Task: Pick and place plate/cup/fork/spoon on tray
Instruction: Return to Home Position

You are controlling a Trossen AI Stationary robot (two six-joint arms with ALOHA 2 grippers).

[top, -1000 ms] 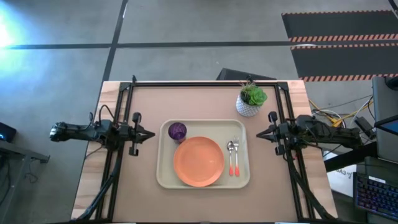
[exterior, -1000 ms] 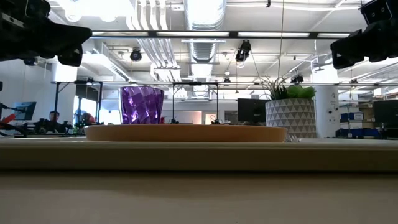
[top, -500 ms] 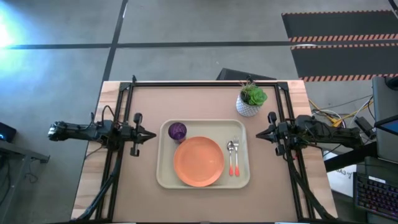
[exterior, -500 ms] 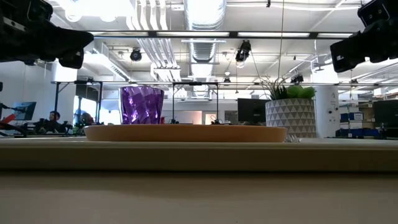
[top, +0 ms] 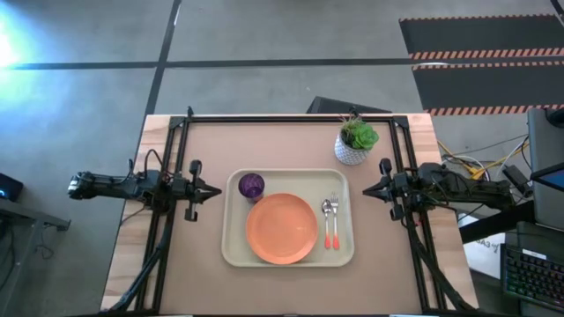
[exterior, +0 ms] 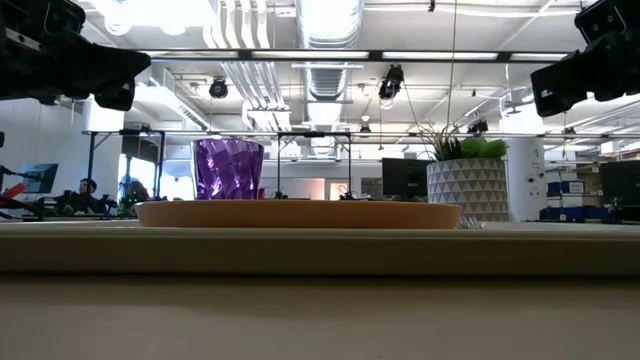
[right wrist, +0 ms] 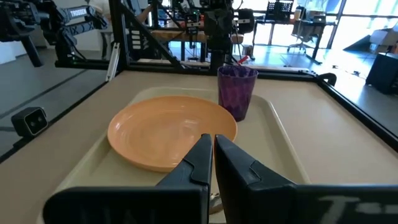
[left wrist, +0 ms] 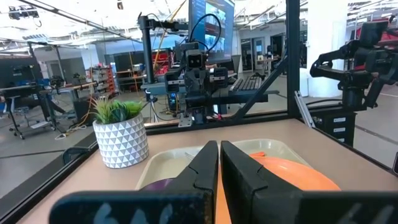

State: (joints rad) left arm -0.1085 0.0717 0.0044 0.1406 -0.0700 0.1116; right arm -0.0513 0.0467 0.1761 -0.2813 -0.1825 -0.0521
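The plate, cup, spoon and fork are set on the tray, mid-tabletop. The left gripper is held just left of it, the right gripper just right, both closed tight.

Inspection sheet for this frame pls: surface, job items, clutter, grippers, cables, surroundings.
Surface: table, brown top with pale wood side edges.
Job's things: tray at centre holds the plate, the cup at its far left corner, and the spoon and fork side by side right of the plate.
Clutter: potted plant on the table, off the tray, past its far right corner.
Grippers: left gripper left of the tray, right gripper right of it; both raised, jaws shut, empty.
Cables: loose bundle beside the table's right edge.
Surroundings: concrete floor, striped mat, a seated person far off.
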